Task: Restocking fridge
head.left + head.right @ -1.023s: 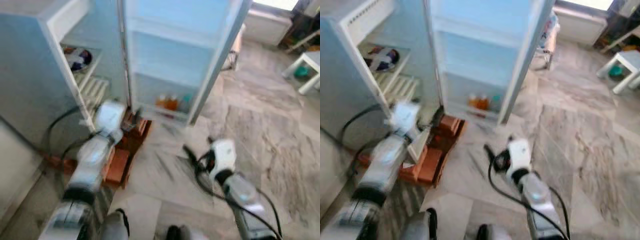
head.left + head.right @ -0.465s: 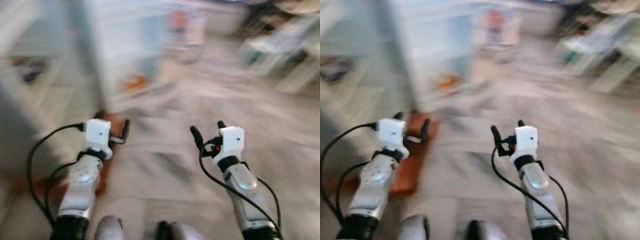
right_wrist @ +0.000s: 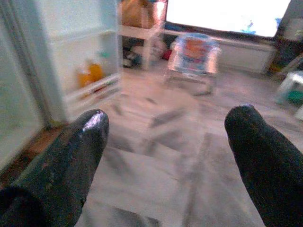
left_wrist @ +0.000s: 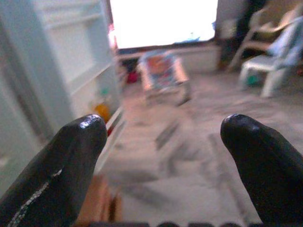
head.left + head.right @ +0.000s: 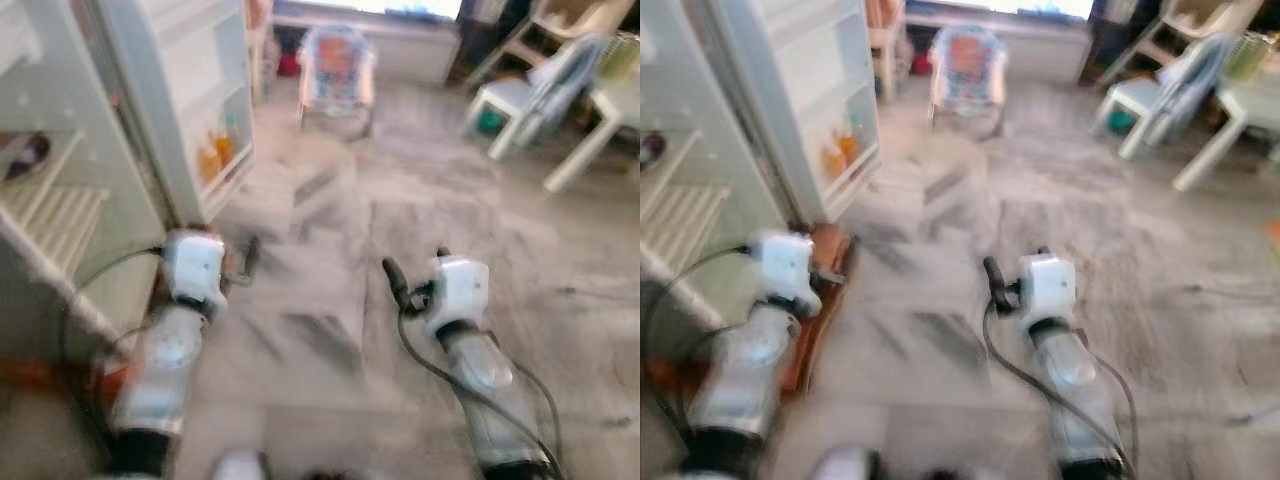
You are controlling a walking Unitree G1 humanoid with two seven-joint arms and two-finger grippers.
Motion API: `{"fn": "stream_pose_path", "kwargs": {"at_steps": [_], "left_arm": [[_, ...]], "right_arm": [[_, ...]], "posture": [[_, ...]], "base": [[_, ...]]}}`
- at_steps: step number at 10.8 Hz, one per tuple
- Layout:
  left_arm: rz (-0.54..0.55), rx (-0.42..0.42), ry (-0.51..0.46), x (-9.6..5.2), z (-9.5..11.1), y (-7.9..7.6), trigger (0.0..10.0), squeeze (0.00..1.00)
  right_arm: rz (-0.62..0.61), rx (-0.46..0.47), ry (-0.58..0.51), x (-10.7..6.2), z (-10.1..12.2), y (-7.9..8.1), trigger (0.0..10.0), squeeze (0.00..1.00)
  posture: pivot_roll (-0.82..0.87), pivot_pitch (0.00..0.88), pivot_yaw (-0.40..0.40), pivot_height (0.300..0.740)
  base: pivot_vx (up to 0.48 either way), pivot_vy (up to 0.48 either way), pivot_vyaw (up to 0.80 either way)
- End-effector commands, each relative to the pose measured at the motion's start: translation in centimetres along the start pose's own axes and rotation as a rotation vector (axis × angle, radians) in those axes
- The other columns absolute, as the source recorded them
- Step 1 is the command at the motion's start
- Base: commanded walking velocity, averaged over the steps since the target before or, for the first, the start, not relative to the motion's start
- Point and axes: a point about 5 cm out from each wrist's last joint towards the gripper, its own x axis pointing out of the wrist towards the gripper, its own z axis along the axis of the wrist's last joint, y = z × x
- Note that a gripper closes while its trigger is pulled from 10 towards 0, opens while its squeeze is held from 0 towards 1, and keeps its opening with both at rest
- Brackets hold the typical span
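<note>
Open fridge (image 5: 60, 150) at far left: white body with wire shelves (image 5: 45, 215), a dark item on the upper shelf too blurred to identify. Fridge door (image 5: 185, 90) swung outward, its lowest door rack holding what appear to be orange bottles (image 5: 215, 155), though motion blur keeps them indistinct. Reddish-brown bricks (image 5: 820, 290) on the floor at the fridge's base, just beside the left arm. Left gripper (image 4: 163, 156): raised before the body near the fridge base, fingers spread wide, nothing between them. Grey veined stone floor (image 5: 330, 330) between the two arms. Small colourful seat (image 5: 338, 65) with a metal frame, well back at centre, below a bright window (image 4: 161, 21). Right gripper (image 3: 165, 156): raised level with the left, over bare floor, fingers parted wide and holding nothing. White plastic chairs and table legs (image 5: 560, 100) at far right, well apart from the fridge.
</note>
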Motion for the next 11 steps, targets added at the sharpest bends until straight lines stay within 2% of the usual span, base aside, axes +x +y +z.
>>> {"fn": "stream_pose_path", "kwargs": {"at_steps": [1, 4, 11], "left_arm": [[-0.022, -0.006, -0.007, 0.4, 0.3, -0.9, 10.0, 0.00], [-0.030, 0.001, -0.002, 0.5, 0.2, -1.5, 10.0, 0.00], [-0.039, 0.013, -0.006, 0.7, 0.5, -2.0, 10.0, 0.00]], "right_arm": [[-0.034, -0.023, -0.003, -0.2, 0.2, -1.2, 10.0, 0.00], [-0.043, -0.021, -0.011, -0.2, 0.3, -1.3, 10.0, 0.00], [-0.034, -0.030, -0.039, 0.8, 1.1, -0.9, 10.0, 0.00]], "posture": [[0.12, 0.082, -0.088, 0.740], [0.12, 0.081, -0.088, 0.740], [0.13, 0.091, -0.084, 0.740]], "base": [[0.368, -0.304, 0.00], [0.423, -0.089, 0.00], [0.437, 0.000, -0.80]]}}
